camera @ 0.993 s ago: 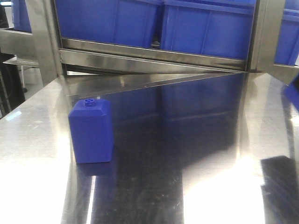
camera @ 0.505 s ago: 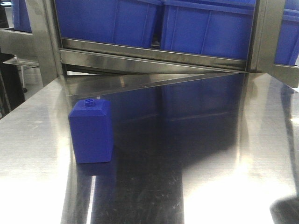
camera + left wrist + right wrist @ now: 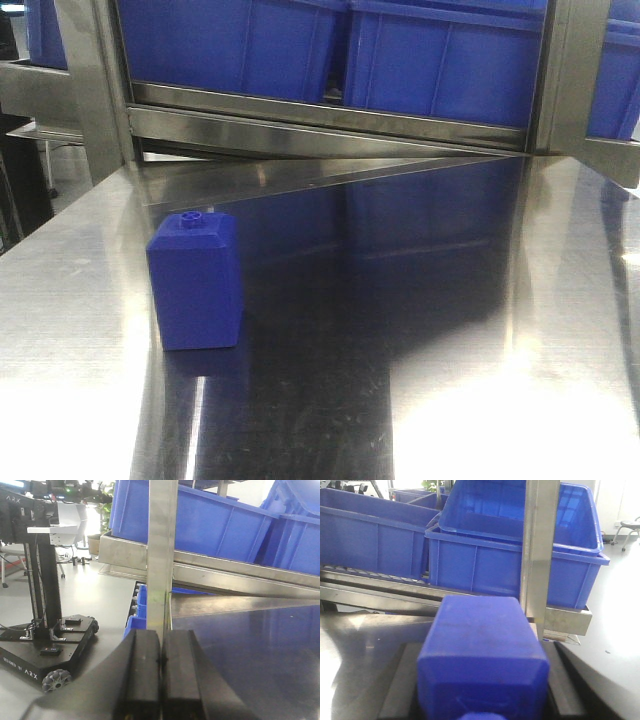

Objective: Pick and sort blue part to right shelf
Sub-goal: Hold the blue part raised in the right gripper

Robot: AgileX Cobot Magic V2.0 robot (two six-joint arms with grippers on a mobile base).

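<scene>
R fingers [image 3: 402, 685] pinch the blue part [image 3: 480, 650], cap toward the cam, above the desk [image 3: 350, 670] nr its far right corner. L fingers [image 3: 142, 680] pressed together, empty. Risk: steel upright [image 3: 540, 545] stands straight ahead, btwn part and blue bin [image 3: 490, 565] on the right shelf [image 3: 565, 617]; a straight push would likely clip it or the bin rim & knock the part loose. Open bin tops either side give room. Well apart, shorter blue block [image 3: 193, 283] sits nr desk's left edge.

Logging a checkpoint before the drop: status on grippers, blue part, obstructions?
Left gripper shut, empty. Right gripper shut on blue part, facing right shelf bins. Steel upright ahead; may block straight approach. Other blue block on table.
</scene>
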